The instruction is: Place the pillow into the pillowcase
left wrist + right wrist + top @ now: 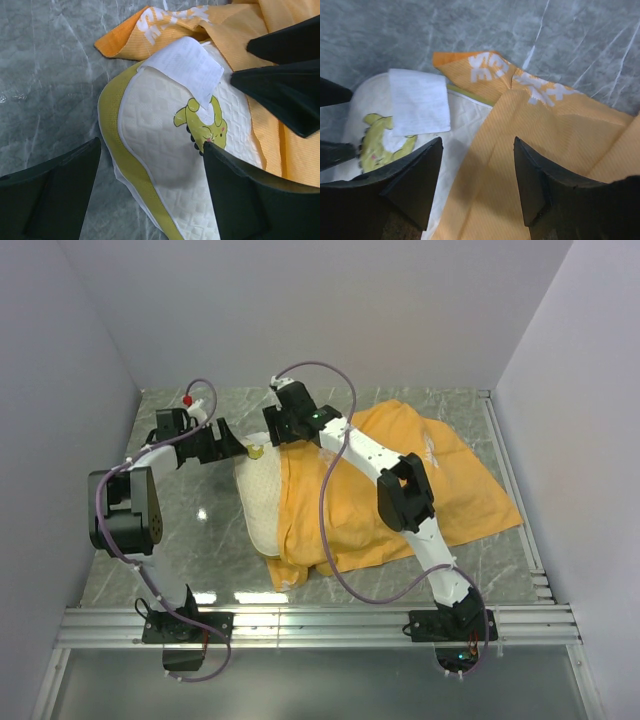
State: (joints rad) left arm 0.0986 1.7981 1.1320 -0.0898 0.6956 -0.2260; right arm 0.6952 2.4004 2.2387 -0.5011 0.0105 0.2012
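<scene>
Table (pixel 190 510): grey-green marbled top, glossy, closed in by plain pale walls on the left, far and right sides, with a metal rail (pixel 320 625) along the near edge.
Pillowcase (pixel 440 490): orange ribbed cloth, the largest thing on the table, spread from the middle to the right and lying flat and wrinkled there. Its open end faces left.
What it holds: the pillow (pixel 262 495) is partly inside. Orange cloth covers its right part and the left end sticks out.
Pillow: cream-white and padded, with a dimpled quilted surface, rounded corners and a yellow band (pixel 107 115) along its edge.
Open room: bare table lies left of the pillow and in a narrow strip along the far wall. The pillowcase's right corner reaches close to the right edge.
Left tool (pixel 150 145): fingers spread wide over the pillow's far left corner, one above bare table and one above the quilting, gripping nothing.
Right tool (pixel 478 142): fingers apart above the pillowcase's open edge at the far corner, just beside the left tool, with nothing pinched.
Lettering (pixel 540 90): white print on the folded orange hem.
Tag (pixel 185 67): white cloth rectangle at the pillow's corner.
Print (pixel 202 125): small yellow cartoon figure, partly under the tag.
</scene>
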